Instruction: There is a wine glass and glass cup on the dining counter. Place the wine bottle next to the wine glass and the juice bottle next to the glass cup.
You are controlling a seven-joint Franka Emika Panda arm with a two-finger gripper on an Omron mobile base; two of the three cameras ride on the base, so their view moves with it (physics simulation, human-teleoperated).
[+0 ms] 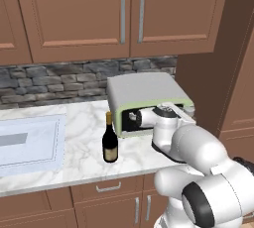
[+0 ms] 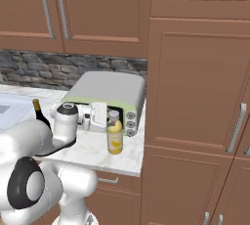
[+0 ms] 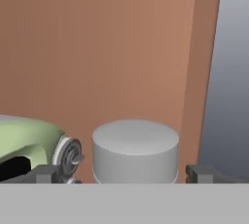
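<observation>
The yellow juice bottle [image 2: 115,141] stands on the marble kitchen counter [image 2: 93,153] in front of the toaster oven. My gripper [image 2: 109,118] is level with its neck. In the hand view the bottle's grey cap [image 3: 135,150] sits between the two fingertips [image 3: 46,173], with a small gap on each side, so my gripper [image 3: 124,175] is open around it. The dark wine bottle [image 1: 110,140] stands upright further left on the same counter, apart from the arm. Its gold top [image 2: 36,104] peeks out behind my arm. The wine glass, the glass cup and the dining counter are out of view.
A pale green toaster oven [image 1: 149,98] sits against the stone backsplash just behind the gripper. A sink [image 1: 30,142] is sunk into the counter at the left. Tall brown cabinets [image 2: 200,87] close off the counter's right end, and wall cabinets hang above.
</observation>
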